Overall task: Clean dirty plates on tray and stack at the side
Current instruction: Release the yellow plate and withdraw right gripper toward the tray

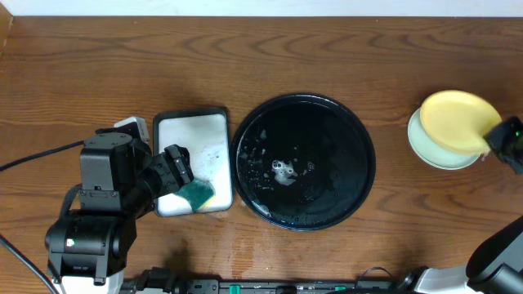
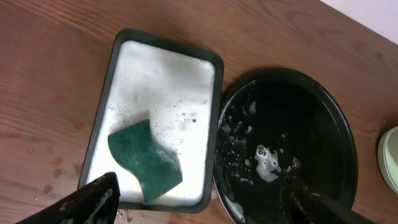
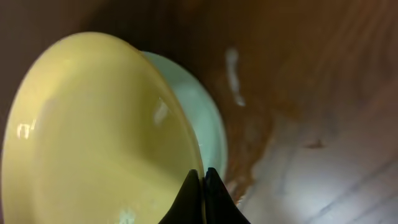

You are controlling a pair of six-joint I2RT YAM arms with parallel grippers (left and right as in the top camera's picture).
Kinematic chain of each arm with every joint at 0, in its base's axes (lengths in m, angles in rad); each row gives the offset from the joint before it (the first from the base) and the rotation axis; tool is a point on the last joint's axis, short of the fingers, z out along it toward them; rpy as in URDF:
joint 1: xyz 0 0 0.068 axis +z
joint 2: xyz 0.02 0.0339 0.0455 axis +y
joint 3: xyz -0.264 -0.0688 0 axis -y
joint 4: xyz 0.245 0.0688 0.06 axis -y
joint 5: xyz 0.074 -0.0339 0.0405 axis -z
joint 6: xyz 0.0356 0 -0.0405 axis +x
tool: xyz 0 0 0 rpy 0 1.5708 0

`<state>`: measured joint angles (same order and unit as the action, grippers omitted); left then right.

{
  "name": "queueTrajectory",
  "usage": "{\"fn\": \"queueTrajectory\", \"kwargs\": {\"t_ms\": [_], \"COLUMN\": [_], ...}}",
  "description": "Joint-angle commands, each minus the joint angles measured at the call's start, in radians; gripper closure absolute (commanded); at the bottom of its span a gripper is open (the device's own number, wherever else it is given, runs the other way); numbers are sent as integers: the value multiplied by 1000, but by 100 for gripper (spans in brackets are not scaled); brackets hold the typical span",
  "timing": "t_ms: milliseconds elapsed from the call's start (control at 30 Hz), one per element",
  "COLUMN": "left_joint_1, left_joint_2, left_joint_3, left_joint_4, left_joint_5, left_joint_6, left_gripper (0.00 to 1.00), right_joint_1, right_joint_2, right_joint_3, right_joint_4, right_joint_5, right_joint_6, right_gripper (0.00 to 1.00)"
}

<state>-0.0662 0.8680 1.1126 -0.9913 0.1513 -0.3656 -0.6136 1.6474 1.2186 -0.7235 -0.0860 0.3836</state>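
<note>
A yellow plate point(image 1: 454, 120) is held tilted above a pale mint-green plate point(image 1: 425, 145) at the right side of the table. My right gripper point(image 1: 495, 139) is shut on the yellow plate's right rim; the right wrist view shows the fingers point(image 3: 203, 177) pinching the rim of the yellow plate point(image 3: 93, 130) over the mint-green plate point(image 3: 205, 124). I see only one mint-green plate. My left gripper point(image 1: 176, 167) is open and empty above the near end of the soapy tray point(image 1: 190, 122), its fingers point(image 2: 199, 199) spread wide over a green sponge point(image 2: 144, 158).
A large round black dish point(image 1: 302, 159) with suds stands at the centre; it also shows in the left wrist view point(image 2: 286, 149). The tray point(image 2: 161, 81) holds white foam. The green sponge point(image 1: 196, 193) lies at the tray's near end. Small wet drops mark the wood beside the tray.
</note>
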Motion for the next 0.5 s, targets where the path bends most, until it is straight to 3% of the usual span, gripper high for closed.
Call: {"fn": "queueTrajectory", "kwargs": {"t_ms": [0, 100, 133, 167, 200, 300, 467], "left_joint_1": [6, 6, 6, 6, 6, 6, 6], "left_joint_2": [0, 0, 0, 0, 0, 0, 0], "left_joint_3": [19, 19, 19, 19, 19, 19, 19], "left_joint_4": [-2, -2, -2, -2, -2, -2, -2], "left_joint_5": [-2, -2, -2, -2, -2, -2, -2], "left_joint_6": [6, 6, 6, 6, 6, 6, 6], "left_gripper": [17, 17, 17, 17, 17, 17, 17], "right_joint_1": [6, 16, 17, 17, 17, 18, 61], "right_joint_2": [-5, -4, -4, -4, -8, -40, -170], "right_joint_3": [-87, -139, -145, -145, -139, -106, -79], "right_joint_4": [63, 127, 142, 156, 162, 163, 157], "right_joint_5": [0, 0, 0, -4, -26, -225, -648], "right_joint_6": [-3, -3, -4, -6, -7, -50, -56], "right_gripper": [99, 97, 84, 44, 36, 44, 45]}}
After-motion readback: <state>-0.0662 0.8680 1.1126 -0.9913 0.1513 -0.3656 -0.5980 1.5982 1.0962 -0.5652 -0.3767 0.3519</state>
